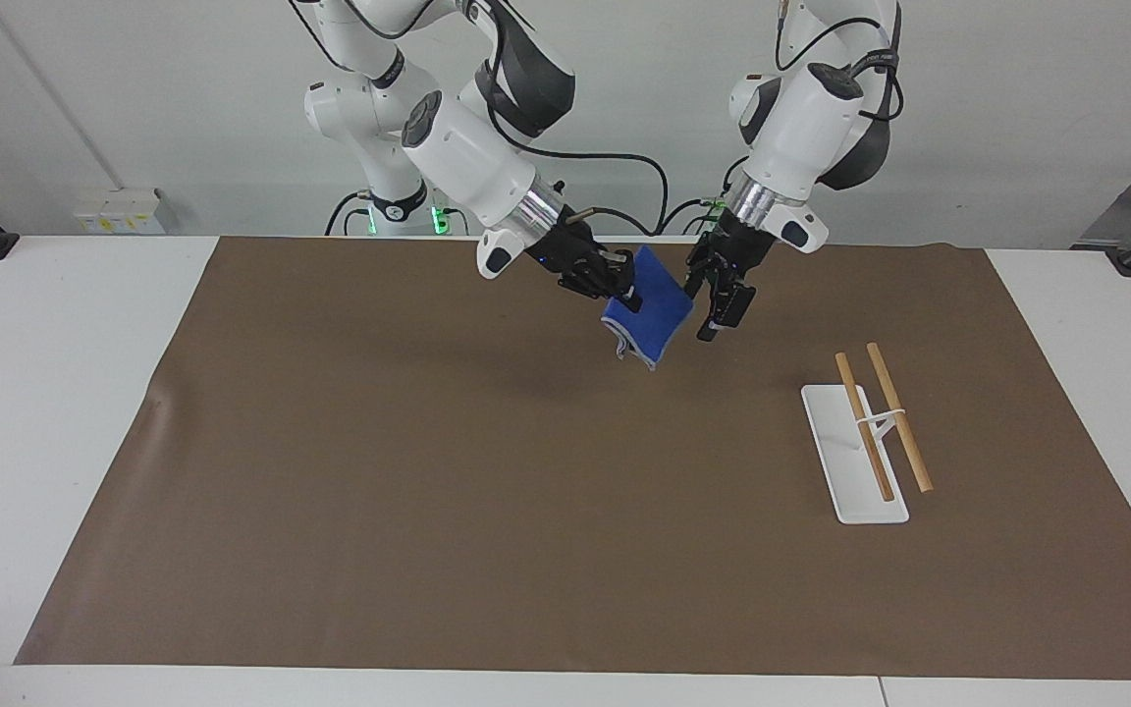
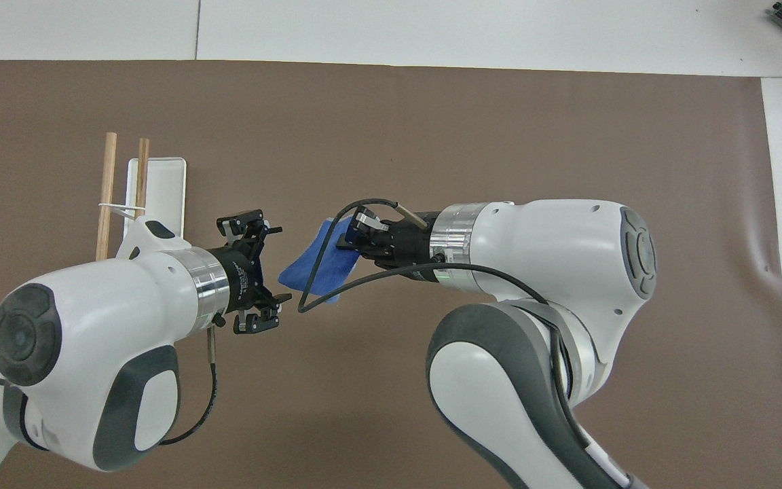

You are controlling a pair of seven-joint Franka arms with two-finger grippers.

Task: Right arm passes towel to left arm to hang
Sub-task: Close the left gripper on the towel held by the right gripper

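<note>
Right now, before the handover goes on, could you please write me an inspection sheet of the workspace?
Surface: white table covered by a brown mat, with a small wrinkle at the mat's edge toward the right arm's end.
Job's things: blue towel held in the air over the mat; white rack with two wooden rods stands toward the left arm's end, with no towel on it.
Clutter: a dark ribbed object at the table's far right corner.
Grippers: right gripper shut on the towel; left gripper open beside the towel's free edge, not yet gripping it.
Cables: black cable loops from the right wrist over the towel.
Surroundings: white wall; wall sockets.
</note>
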